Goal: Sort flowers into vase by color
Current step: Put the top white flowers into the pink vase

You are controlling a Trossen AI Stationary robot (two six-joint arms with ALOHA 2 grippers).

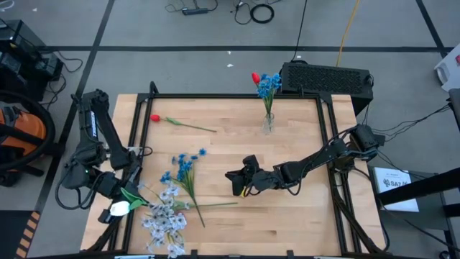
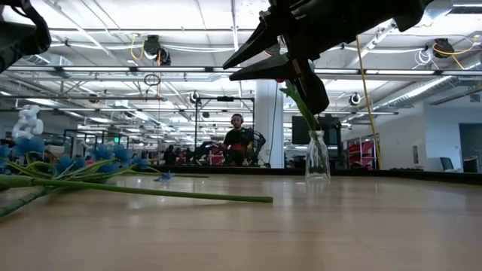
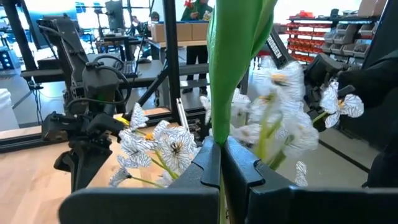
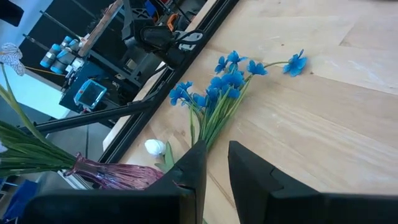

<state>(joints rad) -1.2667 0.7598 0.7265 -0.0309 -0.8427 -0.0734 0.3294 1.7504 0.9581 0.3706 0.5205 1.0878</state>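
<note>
A white-bud flower with a broad green leaf is at the table's near left edge, my left gripper shut on it. My right gripper hovers over the table's middle, open by a narrow gap with nothing between its fingers. A small yellow piece shows beside one of its fingers; I cannot tell whether it touches. A glass vase at the far edge holds blue flowers and a red bud. Lying flat on the table are a red-bud flower and blue flowers; pale white-lavender clusters stand in a purplish vase. My left gripper pinches the flower's green leaf and stalk between its two shut fingers. The fingers come level from beyond the table's left edge and lie across the stalk. The white bud sticks out past the fingers, near the table's left rail.
A black frame rail runs round the table. A black box stands behind the far right corner. Bare wood lies at the near right. In the low view a person stands far off in the room.
</note>
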